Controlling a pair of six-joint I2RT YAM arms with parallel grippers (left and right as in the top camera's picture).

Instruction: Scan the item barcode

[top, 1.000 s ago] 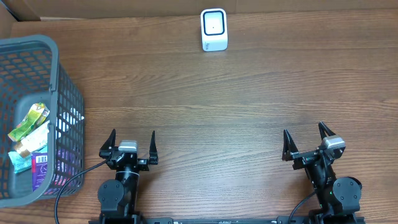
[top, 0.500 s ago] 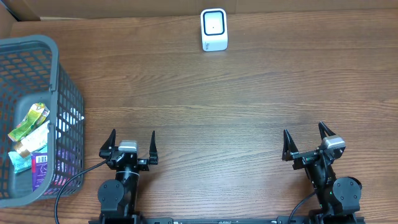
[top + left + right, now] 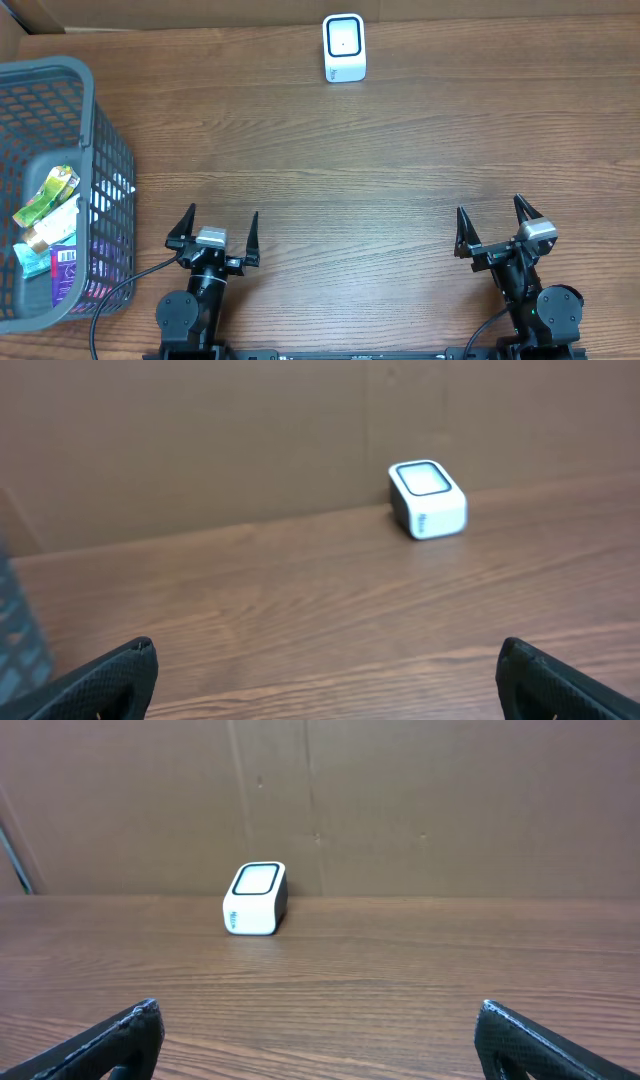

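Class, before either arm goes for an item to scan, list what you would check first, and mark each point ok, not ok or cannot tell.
1. The left hand is open and empty: ok.
2. The right hand is open and empty: ok.
3. The scanner stands at the far edge of the table, with nothing in front of it: ok.
4. The packets lie uncovered in the basket on the left: ok.
5. A barcode faces up on the top packet: cannot tell.
6. An item is already in a hand for scanning: not ok, none is held.
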